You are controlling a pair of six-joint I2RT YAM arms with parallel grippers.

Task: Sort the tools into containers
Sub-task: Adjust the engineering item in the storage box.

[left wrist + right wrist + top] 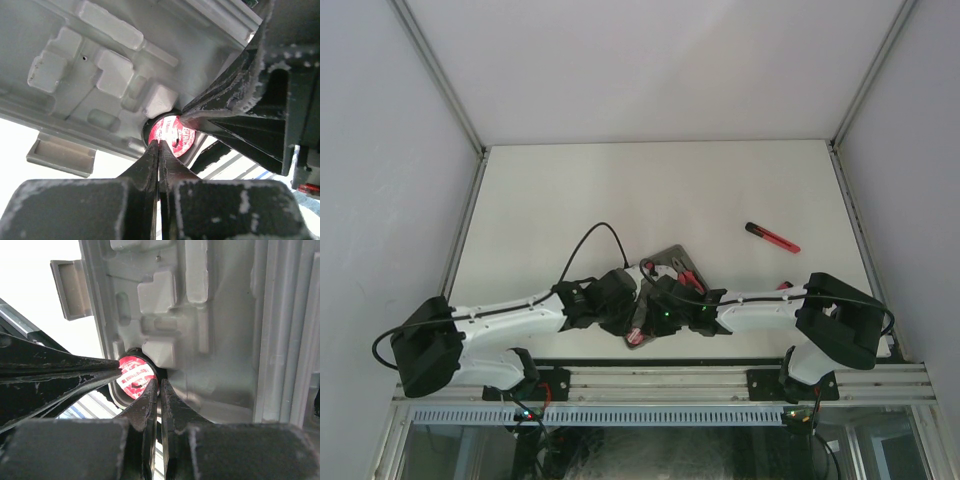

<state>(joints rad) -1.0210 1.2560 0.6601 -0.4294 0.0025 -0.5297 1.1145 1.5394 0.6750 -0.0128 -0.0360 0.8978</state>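
Top view: the grey case (672,258) lies on the worktop (620,200) near the front edge, about midway across; red-handled tools (686,277) show in its far part; the left arm (510,315) and the right arm (760,310) lean inward and meet over its near part, their wrists hiding the jaws, so from here I cannot tell how the jaws stand; a slim red-black stick tool (772,237) lies alone on the worktop, well apart from the case, to the right and beyond it.

Left wrist view: the moulded grey wall of the case (100,75) fills the upper left, with a latch tab (60,155) at its edge; a round piece with a red label and a black ring (172,136) sits against the case; the left fingers (145,170) are pressed together, tips at the rim of that round piece; whether they catch its edge I cannot tell; the right fingers (235,115) come in from the right, tip touching the label.

Right wrist view: the same case wall (210,315) and tab (70,287); the right fingers (175,410) stand together with only a thin slit between them, tips at the lower edge of the round piece (134,377); the left fingers (60,372) reach it from the left, also pressed together.
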